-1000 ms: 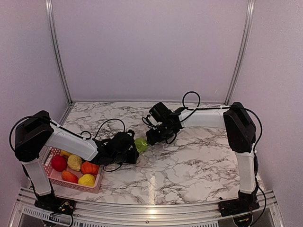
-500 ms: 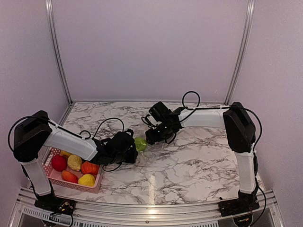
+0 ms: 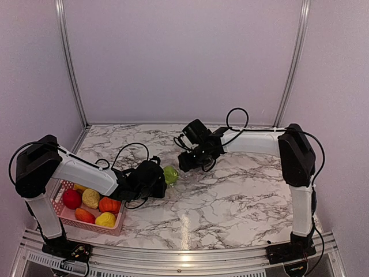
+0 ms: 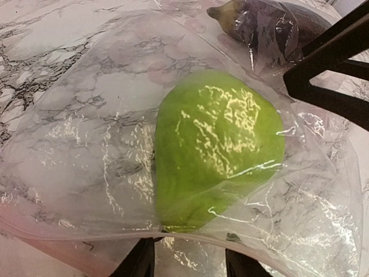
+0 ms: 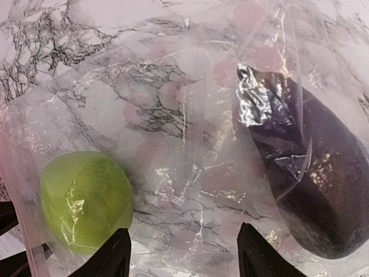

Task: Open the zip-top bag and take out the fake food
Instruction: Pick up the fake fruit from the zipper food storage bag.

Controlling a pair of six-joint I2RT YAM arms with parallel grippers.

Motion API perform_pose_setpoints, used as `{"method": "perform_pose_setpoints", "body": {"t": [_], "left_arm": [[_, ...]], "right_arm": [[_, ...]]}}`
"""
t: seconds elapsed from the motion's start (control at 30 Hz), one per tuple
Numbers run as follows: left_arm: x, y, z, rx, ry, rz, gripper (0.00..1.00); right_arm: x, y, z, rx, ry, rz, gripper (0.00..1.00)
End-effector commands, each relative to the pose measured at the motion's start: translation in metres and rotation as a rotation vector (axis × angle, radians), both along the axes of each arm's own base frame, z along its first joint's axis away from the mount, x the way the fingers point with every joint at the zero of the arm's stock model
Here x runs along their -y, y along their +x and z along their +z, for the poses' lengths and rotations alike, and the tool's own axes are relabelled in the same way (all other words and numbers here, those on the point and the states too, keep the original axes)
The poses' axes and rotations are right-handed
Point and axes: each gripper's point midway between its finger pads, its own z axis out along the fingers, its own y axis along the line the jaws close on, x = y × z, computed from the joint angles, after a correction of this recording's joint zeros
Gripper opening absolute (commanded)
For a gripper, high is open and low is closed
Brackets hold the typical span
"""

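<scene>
At the near left of the table (image 3: pixel 248 199) a basket (image 3: pixel 119 226) holds red, yellow and orange fake food (image 3: pixel 90 198); just beyond it the left gripper (image 4: pixel 190 261) has its fingers apart at the edge of the bag (image 4: pixel 81 144), which lies on the marble with a green fruit (image 4: pixel 216 144) inside. Farther back the right gripper (image 5: pixel 183 254) is spread wide over the same bag, holding nothing; an eggplant (image 5: pixel 314 190) lies inside, near it.

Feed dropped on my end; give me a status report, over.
Left gripper open, right gripper open. Clear zip-top plastic bag holds green plastic fruit, dark purple eggplant. No obstruction visible.
</scene>
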Motion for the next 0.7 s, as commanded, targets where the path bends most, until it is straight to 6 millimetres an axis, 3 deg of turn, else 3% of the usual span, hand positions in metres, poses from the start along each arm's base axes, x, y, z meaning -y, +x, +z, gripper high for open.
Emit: {"method": "perform_pose_setpoints", "body": {"t": [0.0,0.17,0.4,0.67], "left_arm": [[0.0,0.0,0.006,0.01,-0.006,-0.011,0.44],[0.002,-0.001,0.005,0.012,-0.016,-0.026,0.44],[0.003,0.0,0.001,0.013,-0.008,-0.04,0.45],[0.001,0.004,-0.005,0.006,-0.003,-0.037,0.49]], "right_arm": [[-0.007,0.005,0.057,0.095,0.083,-0.027,0.6],[-0.019,0.006,0.066,0.088,0.13,-0.006,0.51],[-0.047,0.004,0.046,0.019,0.161,0.06,0.35],[-0.059,0.006,0.009,-0.041,0.13,0.089,0.29]]}}
